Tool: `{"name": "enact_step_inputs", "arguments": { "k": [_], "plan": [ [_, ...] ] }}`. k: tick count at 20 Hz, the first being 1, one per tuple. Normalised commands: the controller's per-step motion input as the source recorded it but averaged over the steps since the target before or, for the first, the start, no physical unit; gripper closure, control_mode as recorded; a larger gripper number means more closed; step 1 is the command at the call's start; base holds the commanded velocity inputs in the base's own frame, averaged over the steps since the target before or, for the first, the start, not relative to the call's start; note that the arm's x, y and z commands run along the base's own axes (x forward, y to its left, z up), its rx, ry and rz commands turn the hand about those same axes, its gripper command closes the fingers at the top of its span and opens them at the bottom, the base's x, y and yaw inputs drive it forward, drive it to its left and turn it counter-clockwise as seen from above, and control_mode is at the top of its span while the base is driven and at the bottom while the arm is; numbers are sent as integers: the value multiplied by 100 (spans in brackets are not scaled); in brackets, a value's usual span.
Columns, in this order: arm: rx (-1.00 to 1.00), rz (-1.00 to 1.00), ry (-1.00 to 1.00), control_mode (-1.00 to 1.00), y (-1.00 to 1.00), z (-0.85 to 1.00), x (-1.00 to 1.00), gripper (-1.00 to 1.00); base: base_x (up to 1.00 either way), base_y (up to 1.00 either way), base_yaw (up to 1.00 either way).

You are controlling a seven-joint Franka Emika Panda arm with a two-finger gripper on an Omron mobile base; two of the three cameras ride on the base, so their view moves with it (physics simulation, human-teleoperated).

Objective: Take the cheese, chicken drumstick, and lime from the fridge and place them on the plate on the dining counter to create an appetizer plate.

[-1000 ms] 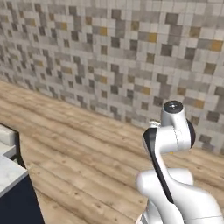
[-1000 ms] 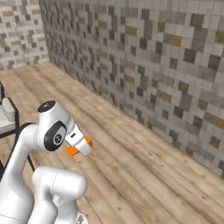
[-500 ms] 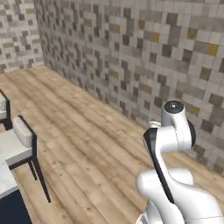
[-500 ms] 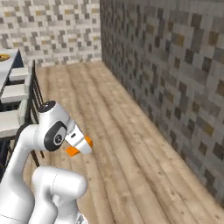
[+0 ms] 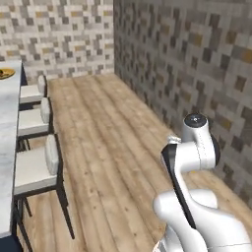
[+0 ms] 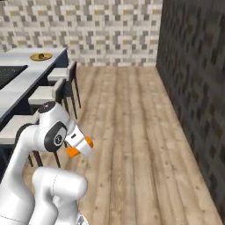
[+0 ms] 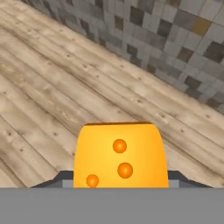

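My gripper (image 7: 120, 176) is shut on the cheese (image 7: 120, 148), a bright orange wedge with darker round spots, held above the wooden floor. In the right base view the cheese (image 6: 72, 152) shows orange at the tip of the white hand, low and close to the arm. The plate (image 6: 35, 57), yellow-rimmed, sits at the far end of the dining counter (image 6: 19, 85); it also appears in the left base view, plate (image 5: 6, 74) on counter (image 5: 7, 128). A small dark bit lies on it, too small to identify. The lime and fridge are out of view.
White stools (image 5: 33, 167) (image 6: 47, 93) stand in a row along the counter's near side. A black cooktop (image 6: 8, 74) is set into the counter. A mosaic tile wall (image 5: 197, 64) runs along the right, with bare wooden floor (image 6: 132, 127) between it and the stools.
The base has turned, so both base views swung: the tile wall slid aside and the counter, stools and plate came into view. The cheese stays in the gripper.
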Motion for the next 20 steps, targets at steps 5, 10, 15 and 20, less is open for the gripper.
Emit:
{"name": "enact_step_inputs", "arguments": {
  "k": [5, 10, 15, 20],
  "plan": [
    [0, 0, 0, 100, 0, 0, 0, 100, 100, -50, 54],
    [0, 0, 0, 100, 0, 0, 0, 100, 100, -67, 50],
    [0, 0, 0, 100, 0, 0, 0, 100, 100, -81, 48],
    [0, 0, 0, 100, 0, 0, 0, 100, 100, -84, 50]
  ]
}}
